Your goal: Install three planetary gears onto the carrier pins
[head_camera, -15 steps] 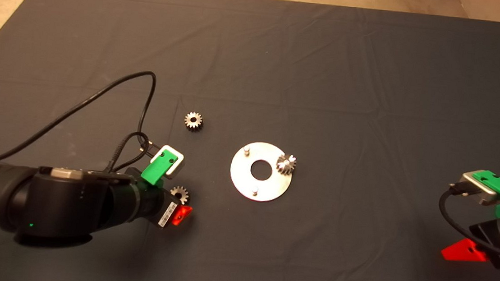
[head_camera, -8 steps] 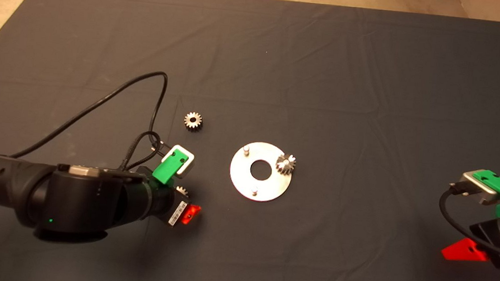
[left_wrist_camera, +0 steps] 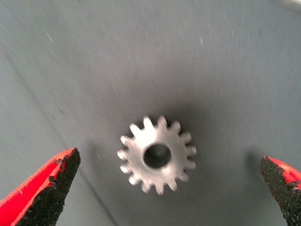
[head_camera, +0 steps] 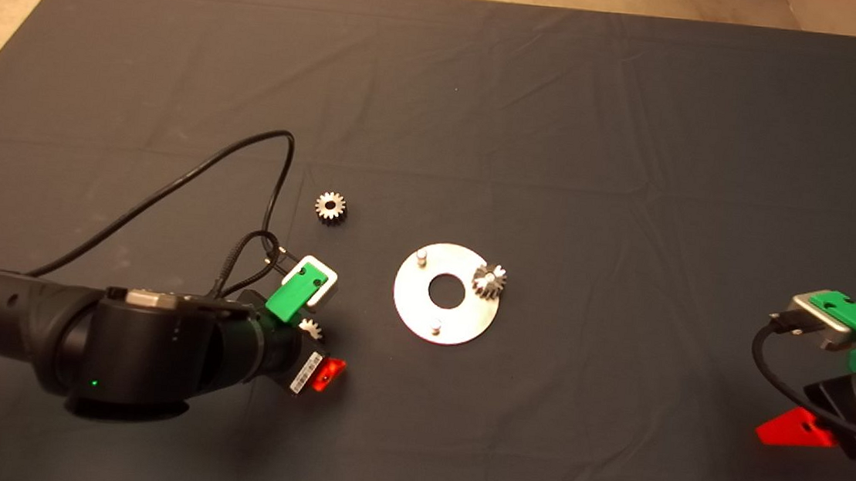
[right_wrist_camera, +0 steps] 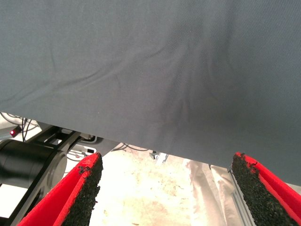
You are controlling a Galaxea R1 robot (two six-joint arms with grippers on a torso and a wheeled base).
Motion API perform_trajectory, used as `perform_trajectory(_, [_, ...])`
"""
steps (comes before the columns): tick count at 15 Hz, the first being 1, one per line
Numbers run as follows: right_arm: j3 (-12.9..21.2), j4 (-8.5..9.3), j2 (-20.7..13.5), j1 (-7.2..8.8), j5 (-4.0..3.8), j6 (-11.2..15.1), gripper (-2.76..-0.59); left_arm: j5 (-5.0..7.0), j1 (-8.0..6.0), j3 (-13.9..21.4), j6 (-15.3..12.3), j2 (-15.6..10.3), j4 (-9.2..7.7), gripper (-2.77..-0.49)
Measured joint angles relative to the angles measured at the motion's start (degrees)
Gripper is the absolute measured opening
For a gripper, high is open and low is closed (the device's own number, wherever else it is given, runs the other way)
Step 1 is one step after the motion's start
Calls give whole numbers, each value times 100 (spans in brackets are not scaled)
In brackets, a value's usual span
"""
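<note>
The shiny round disc (head_camera: 411, 301) lies mid-mat with its carrier pins upright. Two pins (head_camera: 421, 256) (head_camera: 435, 325) are bare. One planetary gear (head_camera: 489, 280) sits at the pin on the disc's right rim, looking a little tilted. Another gear (head_camera: 331, 206) lies loose on the mat, up and left of the disc. My left gripper (head_camera: 313, 339) hovers open over a further gear (head_camera: 310, 329), which lies flat between the spread fingers (left_wrist_camera: 51, 183) in the left wrist view (left_wrist_camera: 157, 154), untouched. My right gripper (head_camera: 800, 419) waits open at the lower right edge.
A black cable (head_camera: 194, 170) loops from the left arm over the mat left of the loose gear. The dark mat (head_camera: 562, 128) has shallow creases. The right wrist view shows the mat's edge (right_wrist_camera: 141, 141) with floor and equipment beyond.
My left arm has shifted right and slightly down the picture, so the gripper now covers more of the gear beneath it. The disc, the other gears and the right arm have not moved.
</note>
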Motion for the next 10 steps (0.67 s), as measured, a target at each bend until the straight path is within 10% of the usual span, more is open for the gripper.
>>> perform_trajectory(10, [0,12,-1,29,-1,-48,-133,0,138,-97,180,-30,230,-68])
